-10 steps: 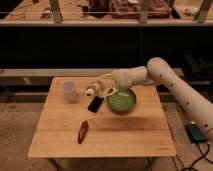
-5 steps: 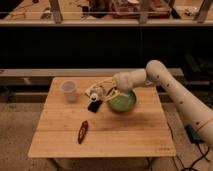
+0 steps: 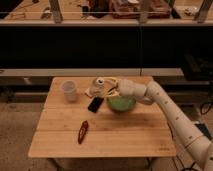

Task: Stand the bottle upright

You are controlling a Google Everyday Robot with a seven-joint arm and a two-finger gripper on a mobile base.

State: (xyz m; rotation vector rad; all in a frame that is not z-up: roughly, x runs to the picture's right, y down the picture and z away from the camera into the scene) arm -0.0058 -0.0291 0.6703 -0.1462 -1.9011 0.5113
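We see a wooden bench (image 3: 125, 135) filling the lower half of the view, with dark shelving behind it. The white arm (image 3: 165, 105) reaches in from the lower right and crosses the bench's right rear part towards the middle of its back edge. A green bowl (image 3: 121, 104) sits right of centre, partly under the arm's wrist. A translucent white cup (image 3: 69, 91) stands upright near the back left, well apart from the bowl.

Between cup and bowl is the bottle (image 3: 96, 87), cream-white and tilted, its rounded pale end pointing up and to the right; it is not upright. The end effector (image 3: 109, 90) is at the bottle's right side, just behind the bowl's left rim and right against the bottle. It is shut, but we cannot tell whether it holds the bottle.

Just in front of the bottle lies a small dark flat object (image 3: 95, 104), touching or nearly touching the bowl's left side. A slim dark red object (image 3: 82, 132) lies alone towards the front left.
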